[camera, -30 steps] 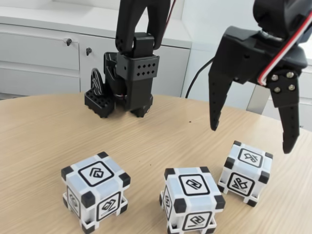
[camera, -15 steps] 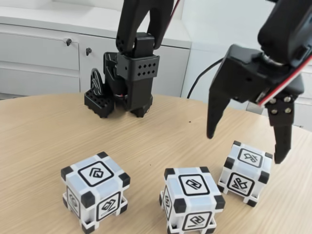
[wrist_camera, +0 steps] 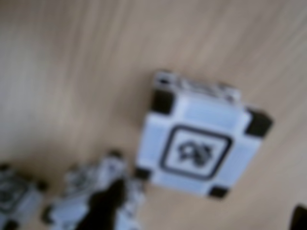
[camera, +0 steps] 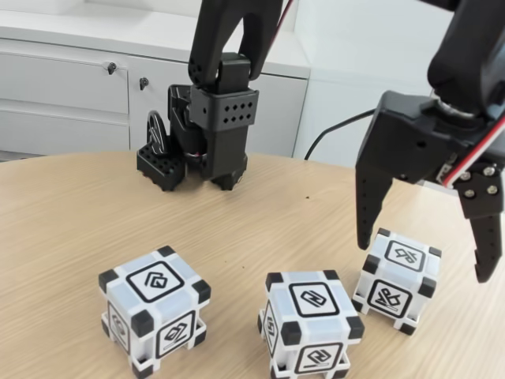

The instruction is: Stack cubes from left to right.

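On the wooden table (camera: 63,213), three pale grey-white cubes with black corner blocks sit in a loose row near the front edge of the fixed view. Taking the middle cube (camera: 311,322) as the landmark, the left cube (camera: 155,309) stands well apart to its left, turned a little so one corner faces forward, and the right cube (camera: 397,280) stands near its right side and slightly farther back, not touching it. Each cube shows a different black-framed glyph on its top face, and none is stacked on another.

Above the right cube hangs the gripper (camera: 426,264), its two black fingers spread wide apart and pointing down. One fingertip reaches down just beside the cube's left top edge; the other hangs off its right side, and neither visibly touches it. Nothing is held between them.

The blurred wrist view looks straight down on the right cube (wrist_camera: 201,136), its glyph face up; the middle cube (wrist_camera: 91,196) lies toward the lower left, partly behind a dark fingertip, and the left cube (wrist_camera: 14,201) shows at the corner.

Behind the left cube, near the table's far edge, stands the arm's black base (camera: 213,134) with a small black perforated block (camera: 162,166) at its left. White cabinets (camera: 71,87) fill the background.
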Robot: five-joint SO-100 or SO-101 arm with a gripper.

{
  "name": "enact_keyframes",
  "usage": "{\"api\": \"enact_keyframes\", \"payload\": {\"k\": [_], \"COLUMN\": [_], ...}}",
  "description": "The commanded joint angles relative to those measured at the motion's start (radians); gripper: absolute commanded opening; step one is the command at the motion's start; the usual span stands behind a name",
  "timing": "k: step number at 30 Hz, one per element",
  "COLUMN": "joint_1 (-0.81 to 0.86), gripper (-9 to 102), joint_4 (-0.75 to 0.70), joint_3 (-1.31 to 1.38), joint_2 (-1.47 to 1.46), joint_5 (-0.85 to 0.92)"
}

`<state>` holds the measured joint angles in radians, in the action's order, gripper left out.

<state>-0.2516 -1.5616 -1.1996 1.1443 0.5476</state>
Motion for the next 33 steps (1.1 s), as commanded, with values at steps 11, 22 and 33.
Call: {"api": "enact_keyframes", "payload": {"k": [11,22,33], "joint_1": [0.005,0.005,-0.086], "gripper": [37,35,34], "joint_4": [-0.002,0.005,0.006], "joint_3": [0.020,0.031,0.032], "joint_2": [-0.057,-0.169,-0.169], "joint_5": [-0.014,-0.006,-0.008]}}
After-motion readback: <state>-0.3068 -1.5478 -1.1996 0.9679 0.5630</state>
